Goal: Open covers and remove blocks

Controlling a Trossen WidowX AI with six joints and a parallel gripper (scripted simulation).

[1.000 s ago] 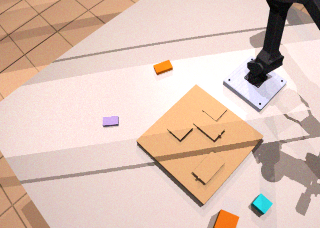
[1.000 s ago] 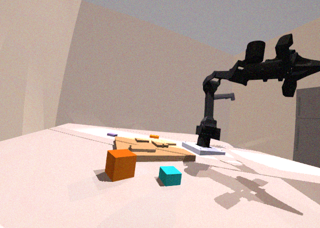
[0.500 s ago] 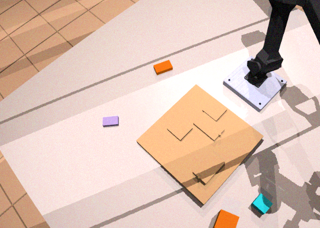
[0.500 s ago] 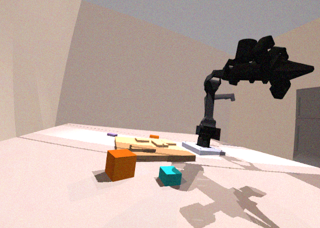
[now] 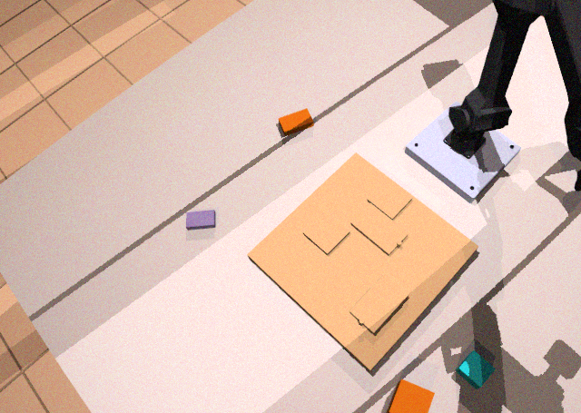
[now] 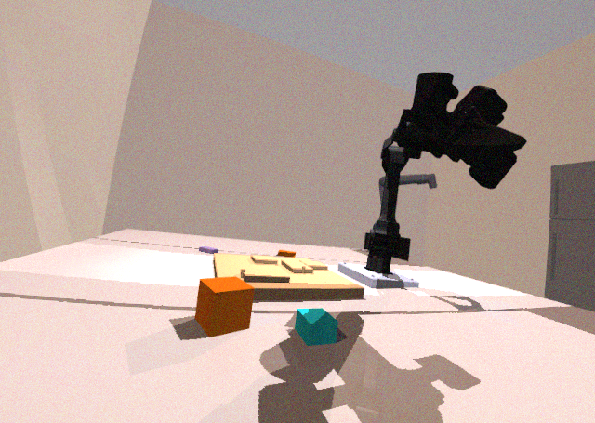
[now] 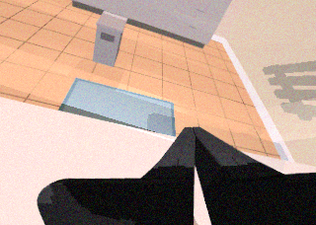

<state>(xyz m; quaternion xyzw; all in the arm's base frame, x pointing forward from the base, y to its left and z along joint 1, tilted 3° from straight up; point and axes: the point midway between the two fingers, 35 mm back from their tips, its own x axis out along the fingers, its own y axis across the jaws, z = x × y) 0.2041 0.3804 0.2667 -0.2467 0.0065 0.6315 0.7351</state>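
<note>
- Board of tan wood, square and flat [image 5: 300,281] [image 6: 312,292], lies on the pale table [image 5: 163,315] [image 6: 96,361] before you, just beside the arm's pale lavender base plate [image 5: 422,152] [image 6: 352,270].
- On its top you have four thin tan raised covers: one toward the base [image 5: 391,204] [image 6: 318,267], a middle one [image 5: 378,237] [image 6: 297,265], one on the purple block's side [image 5: 327,240] [image 6: 263,258], and one near the corner facing the large orange cube [image 5: 379,308] [image 6: 265,275].
- Whether each cover is open, you cannot tell from these views.
- Four blocks rest on the table, all apart from the board: a flat orange block [image 5: 295,122] [image 6: 286,253], a flat purple block [image 5: 201,219] [image 6: 208,249], a large orange cube [image 5: 411,398] [image 6: 224,307] and a smaller teal block [image 5: 475,368] [image 6: 316,327], which sits near the cube, partly in shadow.
- Your black jointed arm [image 5: 507,52] [image 6: 391,192] rises from its plate, and its black gripper [image 6: 521,140] [image 7: 192,134] hangs high above the table, well apart from board and blocks.
- Its fingertips meet in a narrow point, closed with nothing between them.
- Past them, your wrist view takes in the table edge, orange floor tiles [image 7: 153,57] and a bluish glassy panel [image 7: 118,104].
</note>
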